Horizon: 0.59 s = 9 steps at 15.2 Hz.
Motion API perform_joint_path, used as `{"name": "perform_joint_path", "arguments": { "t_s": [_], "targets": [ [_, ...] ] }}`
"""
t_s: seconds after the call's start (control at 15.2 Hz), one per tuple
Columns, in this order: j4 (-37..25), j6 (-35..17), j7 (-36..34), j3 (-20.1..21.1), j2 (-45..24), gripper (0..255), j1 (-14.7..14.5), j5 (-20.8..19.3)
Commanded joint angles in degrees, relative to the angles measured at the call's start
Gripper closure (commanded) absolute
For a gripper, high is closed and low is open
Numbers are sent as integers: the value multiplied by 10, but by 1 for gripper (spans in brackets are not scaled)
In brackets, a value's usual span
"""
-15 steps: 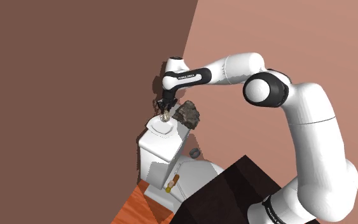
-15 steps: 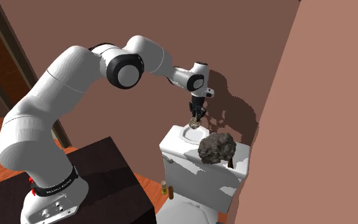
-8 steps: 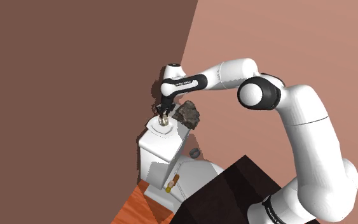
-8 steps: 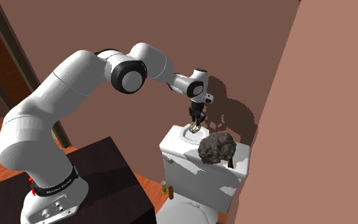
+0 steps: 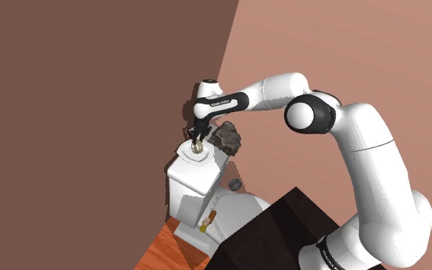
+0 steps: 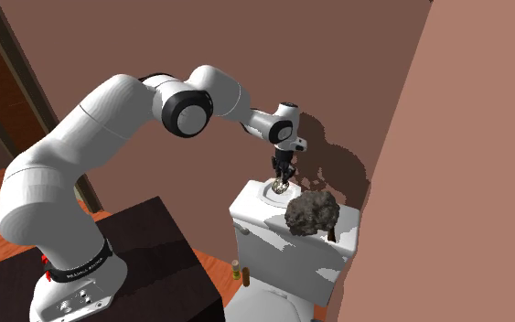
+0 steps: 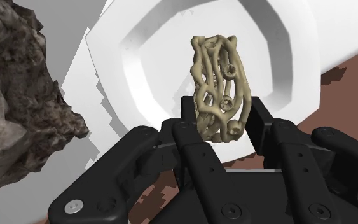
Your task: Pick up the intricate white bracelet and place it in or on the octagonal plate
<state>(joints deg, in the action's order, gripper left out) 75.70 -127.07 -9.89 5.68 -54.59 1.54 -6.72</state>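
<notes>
Brown walls (image 6: 356, 55) meet in a corner behind a white toilet tank (image 6: 273, 233), and that tank's lid is my work surface.

One bracelet (image 7: 219, 89), tan rather than white and made of tangled, open strands, stands upright on edge, pinched at its lower part between the jaws. It sits directly over the hollow of the one plate (image 7: 123, 70), a white octagonal dish lying on the tank lid. From the second exterior view the bracelet hangs right at the plate; I cannot tell whether it touches.

One rock (image 7: 18, 95), dark, grey-brown and rough, sits on the same lid just beside the plate, on the second exterior view's right. It stands close to the jaws but apart from them, and nothing lies between bracelet and plate. The plate holds nothing that I can see apart from the bracelet over it.

Below the tank, one small brown-and-yellow bottle (image 6: 238, 271) stands by the toilet. The white arm (image 5: 360, 153) reaches over from its dark stand (image 6: 127, 256) on an orange wood floor (image 5: 176, 249).
</notes>
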Motion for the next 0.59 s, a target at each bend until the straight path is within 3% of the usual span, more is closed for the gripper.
{"name": "perform_joint_path", "arguments": {
  "t_s": [0.0, 0.07, 0.53],
  "targets": [
    [0, 0, 0, 0, 0, 255, 0, 0],
    [0, 0, 0, 0, 0, 0, 0, 0],
    [3, 21, 1, 2, 25, 0, 1, 2]
  ]
}}
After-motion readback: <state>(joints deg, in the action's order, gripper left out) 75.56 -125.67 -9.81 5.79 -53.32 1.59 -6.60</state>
